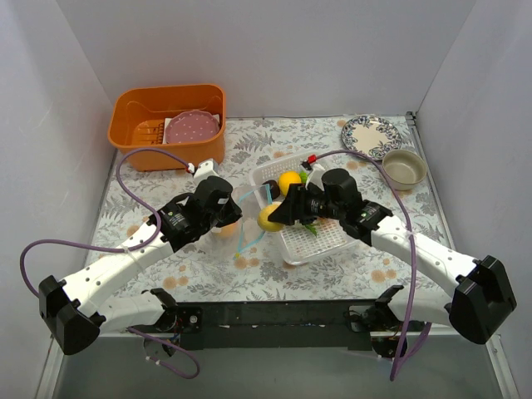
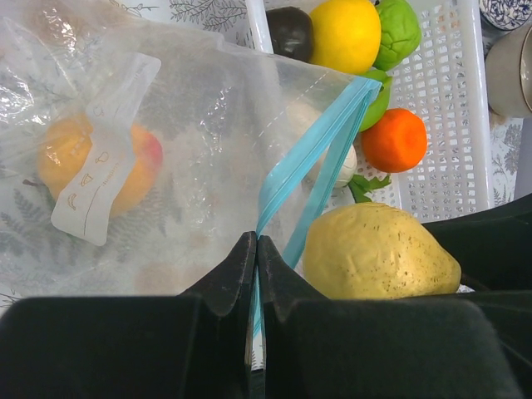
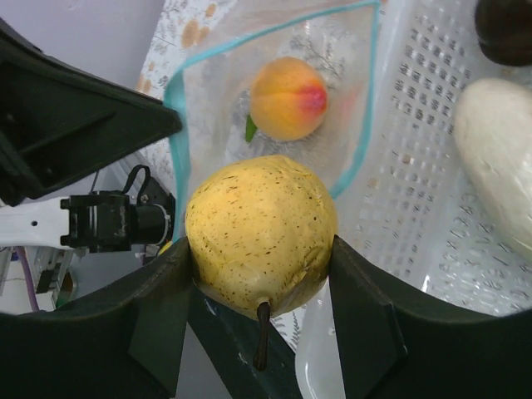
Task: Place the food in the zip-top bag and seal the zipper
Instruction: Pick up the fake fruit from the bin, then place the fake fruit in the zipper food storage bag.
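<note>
Where the two arms meet: mid-table [image 1: 218, 270], at the left rim of the white basket [image 1: 326, 241].
Left gripper [image 2: 256, 249]: jaws fully closed, pinching the zipper [image 2: 312, 158] at one edge of the bag's mouth; the teal strip runs up from between the fingertips.
Right gripper [image 3: 262, 241]: jaws spread wide and clamped on a pear [image 3: 262, 233], one finger [image 3: 162, 299] on each flank, stem pointing toward the camera.
Pear: yellow, speckled; held clear of the table, directly before the bag's mouth and not yet inside it.
Bag [image 2: 199, 141]: clear and crinkled, held up by the left gripper, left of the basket; its mouth faces the basket and overlaps the basket's left edge.
Zipper: unsealed; in the right wrist view the strip forms an open loop.
Bag contents: one peach [image 3: 287, 98], orange with a red blush, lying well inside.
Label [image 2: 104, 158]: white strip on the bag's wall, in front of the peach in the left wrist view.
Basket contents: a brown ball [image 2: 289, 32], a yellow fruit [image 2: 345, 33], green pieces [image 2: 397, 33], an orange fruit [image 2: 395, 140] and a white piece [image 3: 499, 141]; the white piece lies partly behind the zipper in the left wrist view.
Far left of table: orange bin [image 1: 137, 145] with a pink plate [image 1: 193, 127] in it.
Far right of table: patterned plate [image 1: 370, 133], with a beige bowl [image 1: 405, 168] just beside it.
</note>
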Robot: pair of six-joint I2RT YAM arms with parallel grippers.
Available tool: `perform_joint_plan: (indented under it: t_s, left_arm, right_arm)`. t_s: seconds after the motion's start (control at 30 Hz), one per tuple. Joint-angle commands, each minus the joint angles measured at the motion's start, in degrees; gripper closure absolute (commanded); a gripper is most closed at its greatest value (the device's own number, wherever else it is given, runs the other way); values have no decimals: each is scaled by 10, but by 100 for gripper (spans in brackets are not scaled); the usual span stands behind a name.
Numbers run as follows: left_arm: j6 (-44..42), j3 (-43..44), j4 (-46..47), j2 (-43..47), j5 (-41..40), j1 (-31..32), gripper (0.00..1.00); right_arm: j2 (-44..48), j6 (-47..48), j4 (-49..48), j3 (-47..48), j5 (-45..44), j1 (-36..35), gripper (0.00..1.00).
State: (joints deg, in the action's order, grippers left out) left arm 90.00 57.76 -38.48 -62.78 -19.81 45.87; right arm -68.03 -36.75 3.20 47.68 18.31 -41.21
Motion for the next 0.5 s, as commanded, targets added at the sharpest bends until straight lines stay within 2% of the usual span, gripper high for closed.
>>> perform_joint_plan:
  t_s: [0.0, 0.23, 0.47]
  left_arm:
    - [4, 14, 4, 12, 11, 1, 100]
    - [7, 20, 2, 18, 14, 1, 100]
    - [32, 37, -33, 32, 2, 1, 100]
  right_arm:
    - [-18, -10, -77, 47, 16, -25, 73]
    - [-55, 2, -57, 72, -25, -39, 72]
    - [-144, 30, -13, 122, -65, -40, 70]
